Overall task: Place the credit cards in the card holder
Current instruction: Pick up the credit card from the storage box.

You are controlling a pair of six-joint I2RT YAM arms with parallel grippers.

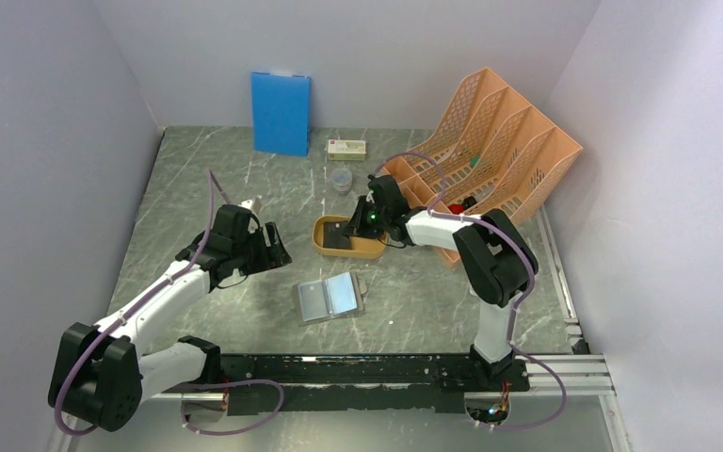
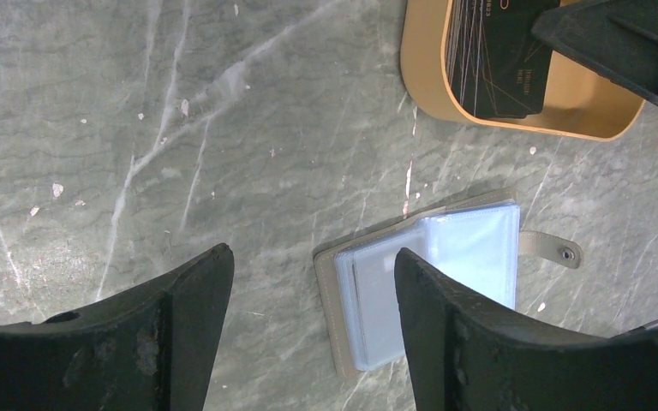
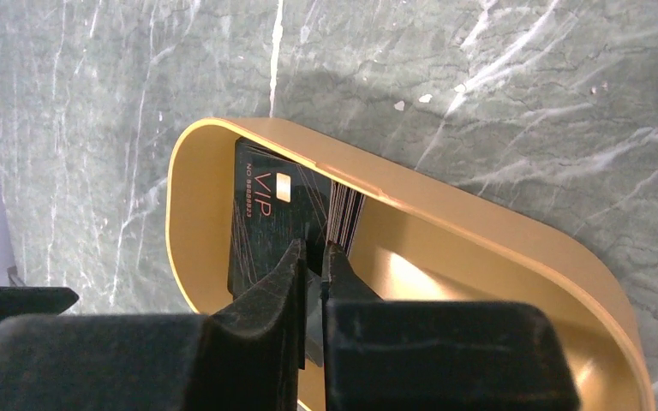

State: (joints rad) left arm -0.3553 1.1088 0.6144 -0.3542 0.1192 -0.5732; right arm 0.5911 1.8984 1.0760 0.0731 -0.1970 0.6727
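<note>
The credit cards (image 1: 339, 237) are a small stack of black cards lying in a mustard-yellow oval tray (image 1: 325, 247). My right gripper (image 3: 315, 248) reaches into the tray (image 3: 445, 201), its jaws nearly together, pinching the edge of a black "VIP" card (image 3: 261, 214). The card holder (image 1: 331, 298) lies open on the table, pale blue pockets up, with its strap and snap to the right (image 2: 471, 248). My left gripper (image 2: 308, 253) hovers open just left of the holder, with nothing between its fingers. In the left wrist view the cards (image 2: 497, 68) and the right gripper (image 2: 617, 43) show at the top right.
A blue board (image 1: 281, 113) leans on the back wall. An orange file rack (image 1: 490, 141) stands at the back right, close behind the right arm. A small white box (image 1: 346, 148) and a clear cup (image 1: 341, 179) sit behind the tray. Grey walls close in both sides.
</note>
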